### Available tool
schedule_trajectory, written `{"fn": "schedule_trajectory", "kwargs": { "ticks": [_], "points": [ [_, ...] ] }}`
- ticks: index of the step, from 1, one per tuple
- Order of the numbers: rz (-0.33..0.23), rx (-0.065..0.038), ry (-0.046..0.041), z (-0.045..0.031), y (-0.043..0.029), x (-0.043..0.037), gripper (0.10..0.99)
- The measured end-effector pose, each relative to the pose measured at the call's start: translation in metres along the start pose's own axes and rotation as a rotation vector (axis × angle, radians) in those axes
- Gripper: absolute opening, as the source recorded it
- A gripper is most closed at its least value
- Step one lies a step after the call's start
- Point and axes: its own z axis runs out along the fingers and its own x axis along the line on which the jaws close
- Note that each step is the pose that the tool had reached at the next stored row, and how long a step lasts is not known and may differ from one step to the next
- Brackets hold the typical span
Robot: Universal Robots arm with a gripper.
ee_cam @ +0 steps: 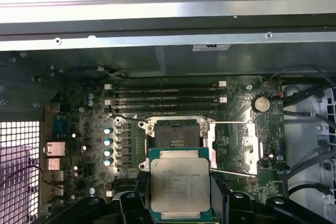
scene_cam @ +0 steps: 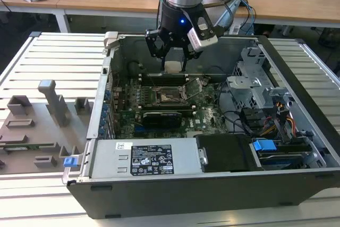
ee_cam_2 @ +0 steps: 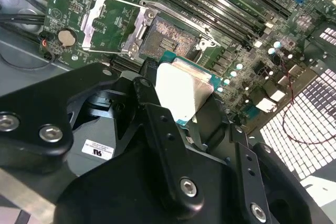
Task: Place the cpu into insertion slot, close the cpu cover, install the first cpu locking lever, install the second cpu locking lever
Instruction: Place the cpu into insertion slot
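Gripper [ee_cam_2: 181, 99] clenched on cpu [ee_cam: 180, 183], hanging above bare insertion slot [ee_cam: 176, 132]; cpu cover [ee_cam: 233, 148] open beside it.

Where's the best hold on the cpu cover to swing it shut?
Probably the free edge of the cpu cover, the strip farthest from the insertion slot, from above: it is swung open, hinged on the socket side, with a cut-out centre, so only the rim offers a hold.
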Motion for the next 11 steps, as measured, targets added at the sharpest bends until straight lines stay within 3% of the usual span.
{"fn": "schedule_trajectory", "kwargs": {
  "ticks": [7, 11],
  "points": [
    [0.0, 0.0, 0.0001, 0.0155, -0.0014, -0.0003, 0.541],
    [0.0, 0.0, 0.0002, 0.0287, -0.0024, -0.0005, 0.541]
  ]
}}
